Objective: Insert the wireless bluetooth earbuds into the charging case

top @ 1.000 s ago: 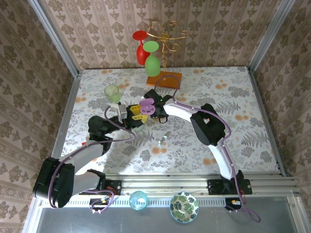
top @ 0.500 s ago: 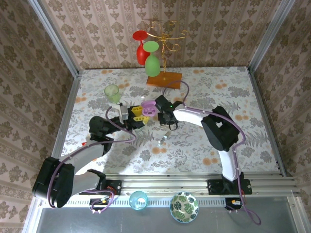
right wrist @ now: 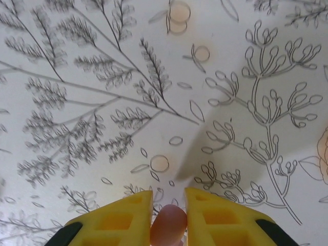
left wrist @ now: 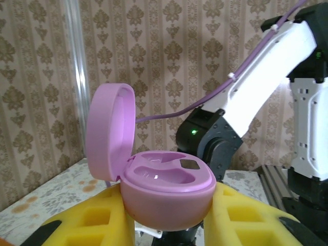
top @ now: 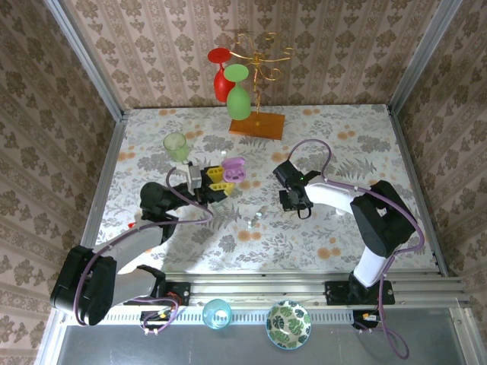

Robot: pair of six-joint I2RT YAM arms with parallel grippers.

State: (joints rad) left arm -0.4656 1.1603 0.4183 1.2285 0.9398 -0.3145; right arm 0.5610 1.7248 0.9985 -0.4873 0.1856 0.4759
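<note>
In the middle of the bench (top: 365,144) the left claw (top: 222,181) holds the charging case (top: 233,169); the right claw (right wrist: 168,197), gripping an earbud (right wrist: 168,225), sits beside it toward the right edge.

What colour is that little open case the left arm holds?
Lilac pink all over; the charging case shows best in the left wrist view.

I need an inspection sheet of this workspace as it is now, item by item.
Surface: floral tablecloth.
Job's things: lilac egg-shaped plastic charging case, lid open, sockets look empty; pale pink plastic earbud; small pale item on cloth, unclear.
Clutter: green plastic cup; gold wire rack with red and green glasses; blue cup; leaf-patterned bowl.
Pincers: left pincer shut on case; right pincer shut on earbud.
Cables: purple cables, one looping free over the cloth.
Surroundings: patterned wallpaper walls.
</note>
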